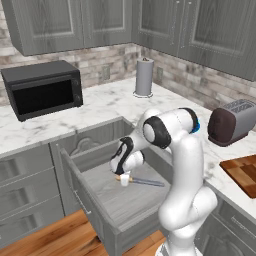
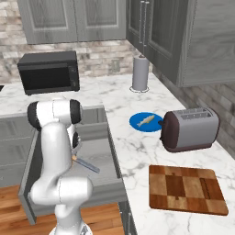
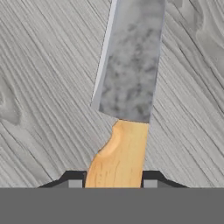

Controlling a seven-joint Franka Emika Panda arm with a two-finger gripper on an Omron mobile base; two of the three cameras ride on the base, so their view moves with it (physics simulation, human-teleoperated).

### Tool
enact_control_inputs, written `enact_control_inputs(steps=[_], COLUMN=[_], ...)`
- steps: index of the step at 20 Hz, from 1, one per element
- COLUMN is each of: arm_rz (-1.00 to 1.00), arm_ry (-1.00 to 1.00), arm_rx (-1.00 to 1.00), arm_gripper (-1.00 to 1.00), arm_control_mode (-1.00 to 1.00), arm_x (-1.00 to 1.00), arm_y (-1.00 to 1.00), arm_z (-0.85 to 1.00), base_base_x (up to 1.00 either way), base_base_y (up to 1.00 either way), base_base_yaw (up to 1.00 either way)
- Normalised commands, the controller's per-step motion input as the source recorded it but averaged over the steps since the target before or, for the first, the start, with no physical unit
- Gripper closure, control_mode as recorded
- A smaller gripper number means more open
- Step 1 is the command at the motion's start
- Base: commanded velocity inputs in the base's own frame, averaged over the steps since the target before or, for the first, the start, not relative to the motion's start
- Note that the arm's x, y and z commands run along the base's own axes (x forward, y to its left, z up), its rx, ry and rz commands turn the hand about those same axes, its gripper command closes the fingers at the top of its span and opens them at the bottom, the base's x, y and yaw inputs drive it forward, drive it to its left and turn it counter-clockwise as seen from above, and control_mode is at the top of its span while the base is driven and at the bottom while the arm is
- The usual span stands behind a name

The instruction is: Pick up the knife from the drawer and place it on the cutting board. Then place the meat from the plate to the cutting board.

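- Clamped on the tan handle of the knife, end effector down inside the open drawer, fingertips dark on either side of the handle in the hand view.
- Blade running away from the end effector over the grey wood-grain drawer floor, pointing toward the arm's right in the left base view; whether the blade touches the floor cannot be told.
- Past the drawer's right wall, marble table stretching off to the right of the end effector.
- Well to the right and nearer the base, cutting board flat on the table, nothing on it.
- Right of the end effector and farther back, blue plate with the meat lying on it, just beside the toaster.
- Beyond the plate, paper towel roll upright near the wall.
- Farthest back and left of the roll, black microwave on the table under the grey cabinets.
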Motion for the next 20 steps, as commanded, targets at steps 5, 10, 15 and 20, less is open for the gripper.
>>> enact_control_inputs(steps=[5, 10, 15, 20], arm_rz=[0.0, 0.0, 0.0, 0.0], arm_ry=[-0.1, -0.15, -0.16, -0.07], arm_rx=[-0.03, -0.09, -0.1, -0.06], arm_gripper=[1.0, 1.0, 1.0, 1.0], arm_control_mode=[-1.0, -1.0, -1.0, -1.0], arm_x=[-0.58, -0.64, -0.62, -0.37], arm_y=[0.01, 0.03, 0.02, 0.01], arm_z=[0.72, 0.81, 0.94, 1.0], base_base_x=[0.0, 0.0, 0.0, 0.0], base_base_y=[0.0, 0.0, 0.0, 0.0], base_base_yaw=[0.0, 0.0, 0.0, 0.0])
